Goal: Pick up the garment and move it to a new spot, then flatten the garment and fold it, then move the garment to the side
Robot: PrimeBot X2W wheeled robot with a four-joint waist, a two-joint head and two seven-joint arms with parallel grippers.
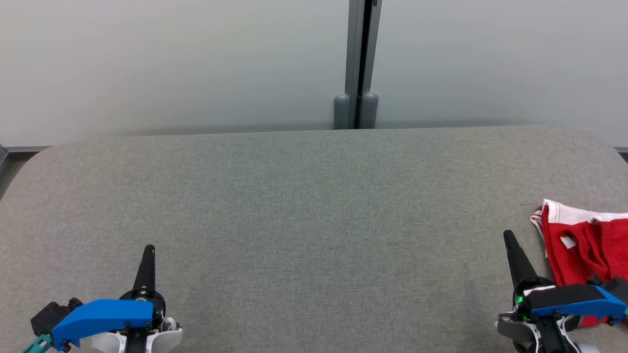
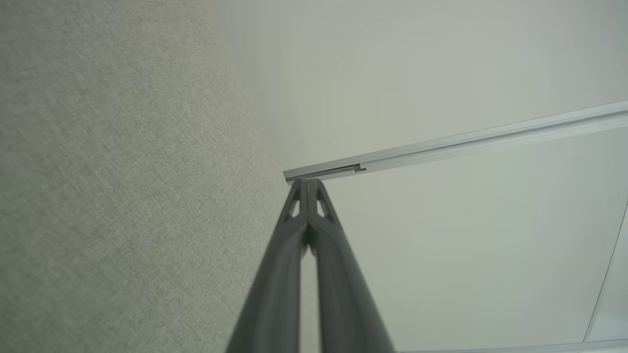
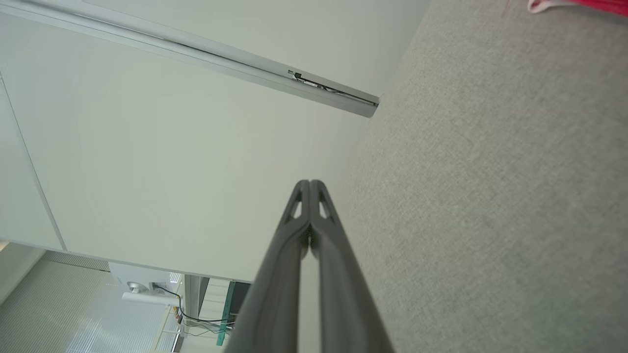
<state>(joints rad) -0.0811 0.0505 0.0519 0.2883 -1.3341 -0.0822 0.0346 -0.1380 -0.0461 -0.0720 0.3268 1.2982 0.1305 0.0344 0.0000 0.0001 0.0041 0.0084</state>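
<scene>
A red garment (image 1: 586, 245) with white trim lies crumpled at the right edge of the grey padded table (image 1: 304, 206). A sliver of that garment (image 3: 579, 5) shows at the top right of the right wrist view. My right gripper (image 1: 508, 237) is shut and empty, just left of the garment and apart from it. Its tips (image 3: 309, 184) are pressed together in the right wrist view. My left gripper (image 1: 149, 249) rests at the lower left, shut and empty, far from the garment. Its tips (image 2: 308, 181) touch in the left wrist view.
Pale wall panels with a grey vertical post (image 1: 360, 63) stand behind the table's far edge. The table's corners are rounded. A floor with cables and equipment (image 3: 162, 294) shows past the panels in the right wrist view.
</scene>
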